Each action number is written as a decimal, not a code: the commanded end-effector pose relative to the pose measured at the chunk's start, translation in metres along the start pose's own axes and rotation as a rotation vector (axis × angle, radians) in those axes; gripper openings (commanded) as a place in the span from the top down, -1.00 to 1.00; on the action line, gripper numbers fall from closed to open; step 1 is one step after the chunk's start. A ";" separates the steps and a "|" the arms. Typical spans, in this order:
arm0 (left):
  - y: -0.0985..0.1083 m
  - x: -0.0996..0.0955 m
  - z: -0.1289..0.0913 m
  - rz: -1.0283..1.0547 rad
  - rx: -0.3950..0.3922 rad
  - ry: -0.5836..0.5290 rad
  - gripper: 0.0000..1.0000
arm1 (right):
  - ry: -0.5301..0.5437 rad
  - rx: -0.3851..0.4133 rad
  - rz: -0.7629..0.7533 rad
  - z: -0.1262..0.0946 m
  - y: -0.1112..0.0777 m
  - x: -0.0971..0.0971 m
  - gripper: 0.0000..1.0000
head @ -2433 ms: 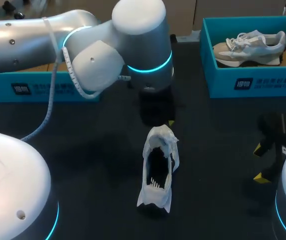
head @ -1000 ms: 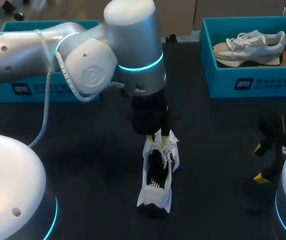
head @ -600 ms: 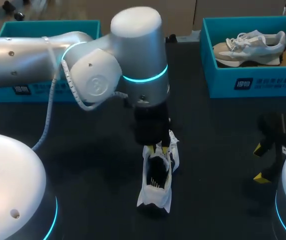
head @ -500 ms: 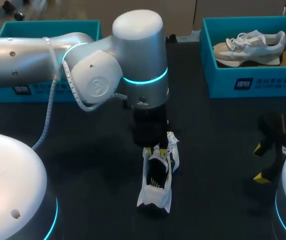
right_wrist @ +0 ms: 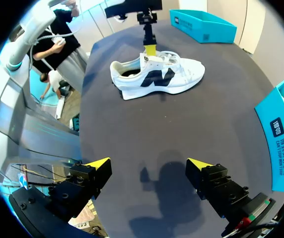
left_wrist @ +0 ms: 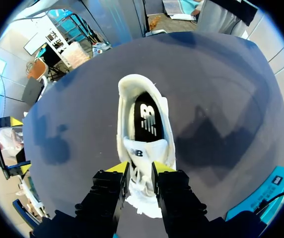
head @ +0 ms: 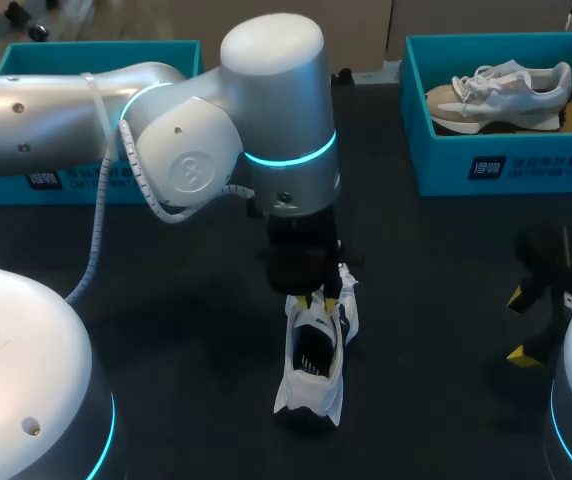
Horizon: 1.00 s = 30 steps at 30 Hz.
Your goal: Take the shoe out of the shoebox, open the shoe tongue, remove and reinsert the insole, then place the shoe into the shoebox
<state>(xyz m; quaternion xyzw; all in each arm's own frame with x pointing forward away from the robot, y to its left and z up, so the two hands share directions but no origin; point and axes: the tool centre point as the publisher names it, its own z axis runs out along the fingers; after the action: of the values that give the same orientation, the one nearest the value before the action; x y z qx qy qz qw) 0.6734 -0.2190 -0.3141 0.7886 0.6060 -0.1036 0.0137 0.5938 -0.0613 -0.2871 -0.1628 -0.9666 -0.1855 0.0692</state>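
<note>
- The white shoe (head: 314, 365) stands on its sole in the middle of the worktop (head: 436, 280). Its heel points to the near edge and its toe to the far edge.
- Its dark insole (left_wrist: 147, 119) lies inside, showing through the open collar.
- The shoe tongue (left_wrist: 143, 148) is pinched in the left hand (left_wrist: 141, 168), whose fingers stand close together on either side of it.
- Earlier that hand hung beyond the toe, clear of the shoe. It has since come down over the laces and closed on the tongue.
- By my reading, the tongue is being put back over the opening and the insole step is already done.
- The right hand (right_wrist: 148, 166) is empty with its fingers wide apart, near the worktop's right edge and well away from the shoe.
- Room: bare dark surface lies on both sides of the shoe and towards the near edge, so a lift or pull has space.
- A teal far-right shoebox (head: 506, 170) holds a second shoe (head: 501, 92).
- The far-left shoebox (head: 96, 48) sits behind the left arm, its inside hidden.
</note>
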 end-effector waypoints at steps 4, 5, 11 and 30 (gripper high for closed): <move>-0.009 -0.007 0.022 0.004 0.012 0.041 0.44 | -0.004 0.001 0.000 0.000 -0.001 0.002 -1.00; -0.011 -0.006 0.024 0.003 0.015 0.044 0.44 | -0.004 0.001 0.000 0.000 -0.001 0.002 -1.00; -0.020 0.009 0.025 -0.021 0.035 0.046 0.40 | -0.004 0.001 0.000 0.000 -0.001 0.002 -1.00; -0.038 0.013 -0.030 -0.411 -0.002 0.096 -1.00 | -0.004 0.001 0.000 0.000 -0.001 0.002 -1.00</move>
<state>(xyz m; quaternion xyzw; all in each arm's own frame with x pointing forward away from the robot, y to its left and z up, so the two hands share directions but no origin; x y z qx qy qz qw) 0.6525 -0.1964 -0.2879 0.6659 0.7391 -0.0857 -0.0545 0.5938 -0.0613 -0.2871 -0.1628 -0.9666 -0.1855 0.0692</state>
